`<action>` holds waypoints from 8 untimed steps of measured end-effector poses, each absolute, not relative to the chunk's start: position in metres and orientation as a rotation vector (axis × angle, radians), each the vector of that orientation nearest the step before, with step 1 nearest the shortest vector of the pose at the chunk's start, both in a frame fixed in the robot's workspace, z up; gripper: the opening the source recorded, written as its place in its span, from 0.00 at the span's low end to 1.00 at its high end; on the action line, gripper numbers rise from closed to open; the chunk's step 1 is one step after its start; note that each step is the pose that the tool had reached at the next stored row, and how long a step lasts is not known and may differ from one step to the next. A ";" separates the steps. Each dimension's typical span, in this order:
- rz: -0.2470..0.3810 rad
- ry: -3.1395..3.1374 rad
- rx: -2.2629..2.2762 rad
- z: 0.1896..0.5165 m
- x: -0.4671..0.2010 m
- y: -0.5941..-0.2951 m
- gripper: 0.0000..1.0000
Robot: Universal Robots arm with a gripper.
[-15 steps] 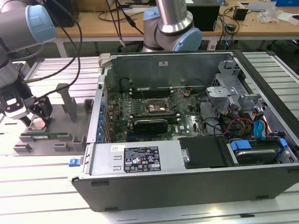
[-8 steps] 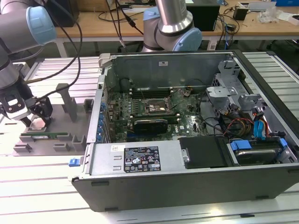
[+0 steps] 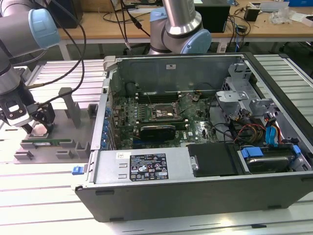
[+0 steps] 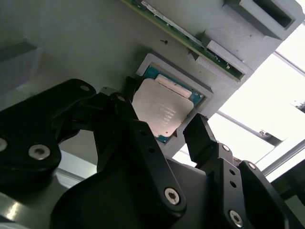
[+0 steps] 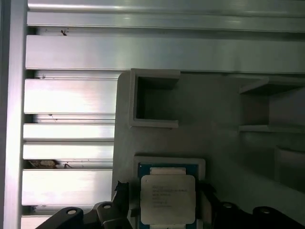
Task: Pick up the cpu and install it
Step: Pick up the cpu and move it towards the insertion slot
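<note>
Hovering low over a grey holder [image 3: 66, 125], the gripper [image 3: 36, 126] stands near the table [image 3: 49, 196] edge on the exterior view's left. An open computer case [image 3: 146, 169] takes up the middle of the table. The case lies on its side with its cover off, which leaves the board and its socket [image 3: 164, 113] reachable from above. A memory stick [image 3: 46, 143] lies in a slot of the same holder, just beside the gripper.

In the second wrist view, the cpu [image 4: 164, 109] lies flat, metal face up, in a shallow square recess of the holder. The recess appears intended to keep the chip square and in a fixed place. The gripper is spread wide, with one finger [image 4: 126, 90] off one side of the chip and the other off the opposite side. A gap shows at each side, so nothing is gripped. This straddling position suits a hold on the chip's edges rather than its face.

In the first wrist view, the cpu sits centred between the two fingertips and lies level in its recess. The pick-up is judged not yet made.
</note>
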State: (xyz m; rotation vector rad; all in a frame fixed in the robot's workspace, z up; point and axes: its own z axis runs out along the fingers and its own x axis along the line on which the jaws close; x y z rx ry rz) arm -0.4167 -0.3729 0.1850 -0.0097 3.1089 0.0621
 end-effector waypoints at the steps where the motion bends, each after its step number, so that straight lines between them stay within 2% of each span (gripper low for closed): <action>1: 0.062 3.110 -0.010 0.185 -0.417 -0.373 0.68; 8: 0.062 3.111 -0.010 0.185 -0.414 -0.373 0.68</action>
